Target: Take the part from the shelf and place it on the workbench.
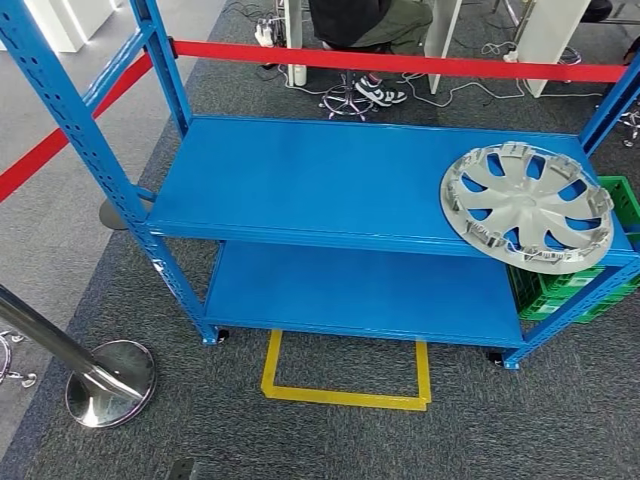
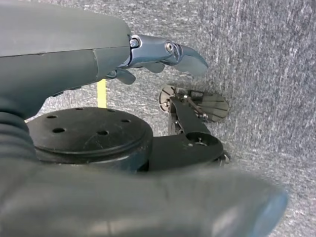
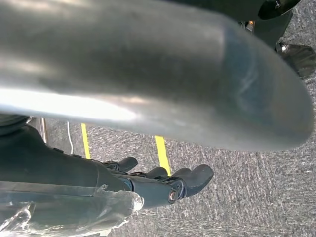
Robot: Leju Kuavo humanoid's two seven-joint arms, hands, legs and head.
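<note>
Lying on the blue shelf, hubcap overhangs green crate; both hands' fingers released.

- A blue metal shelf stands on grey carpet, beside a yellow taped floor outline.
- A silver wheel cover lies flat at the right end of its upper board (slightly overhanging the front edge).
- The lower board is plain blue.

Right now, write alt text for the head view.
A silver plastic wheel cover lies flat at the right end of a blue metal shelf's upper deck, overhanging its front edge. Yellow floor tape marks the grey carpet below.
</note>
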